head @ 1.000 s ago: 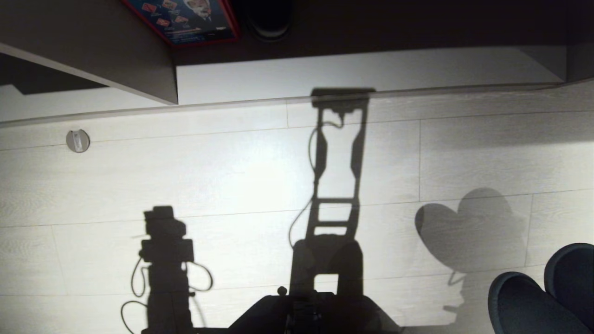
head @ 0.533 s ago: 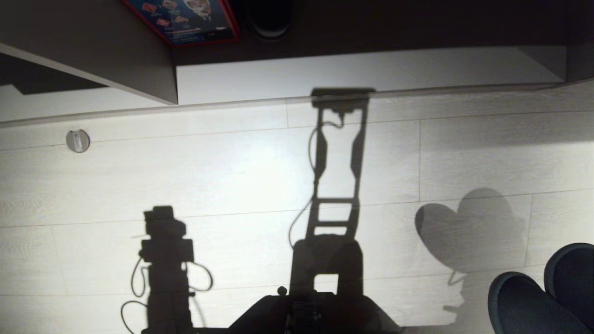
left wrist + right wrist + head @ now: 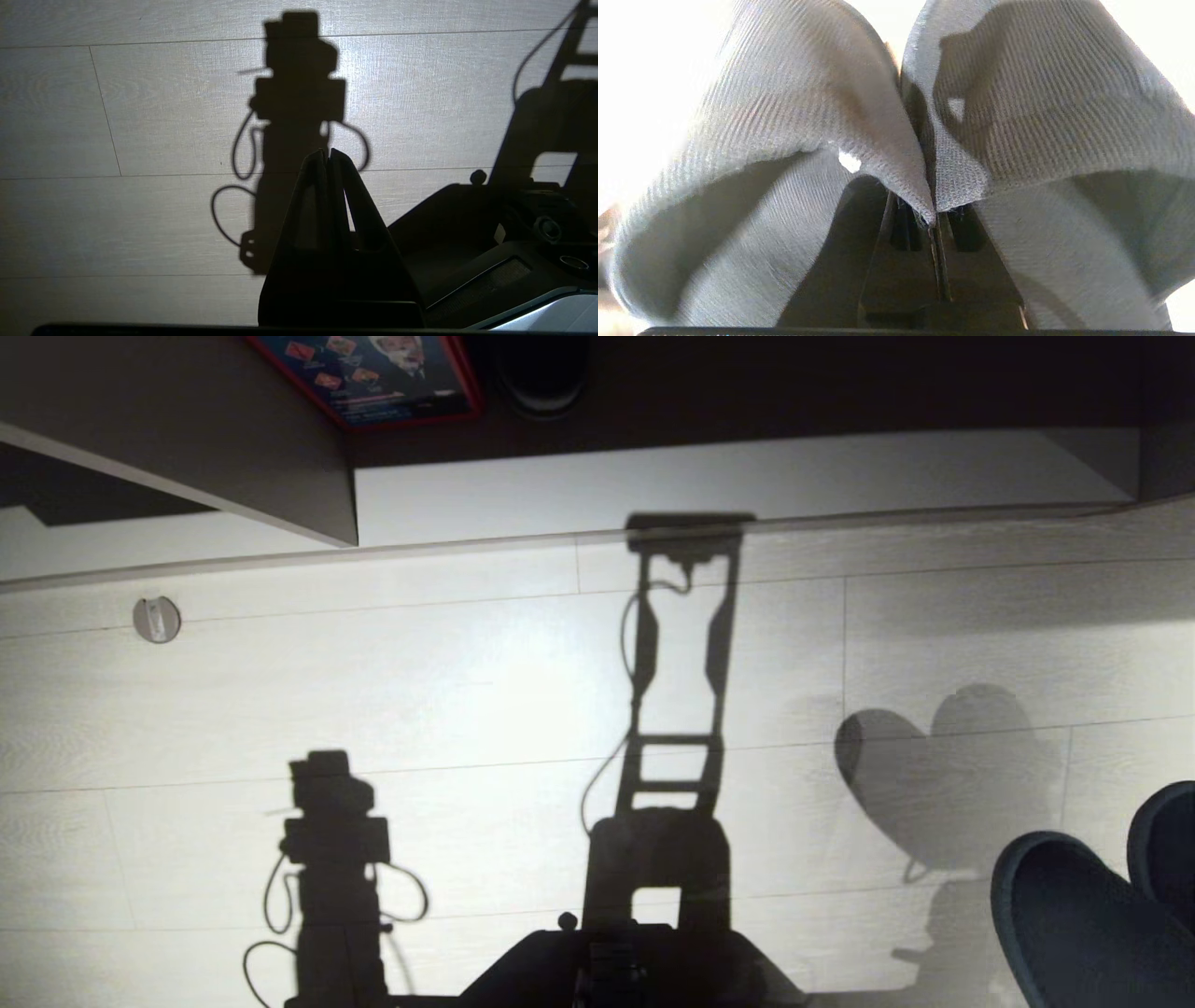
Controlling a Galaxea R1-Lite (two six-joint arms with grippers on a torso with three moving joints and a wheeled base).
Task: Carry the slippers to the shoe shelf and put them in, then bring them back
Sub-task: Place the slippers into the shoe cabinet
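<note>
My right gripper (image 3: 936, 224) is clamping both slippers (image 3: 896, 140) by their inner edges, pinched together between the fingers. In the head view the slippers (image 3: 1092, 915) are hanging at the lower right, side by side above the floor (image 3: 467, 691), long axes running away from me, toes pointing forward and slightly left. Their shadow is falling on the boards ahead. My left gripper (image 3: 328, 156) is sitting parked low on my left, fingers pressed together on nothing. Farther out, the shelf (image 3: 653, 485) base is lying pale, a slanted divider (image 3: 215, 439) rising at far left.
</note>
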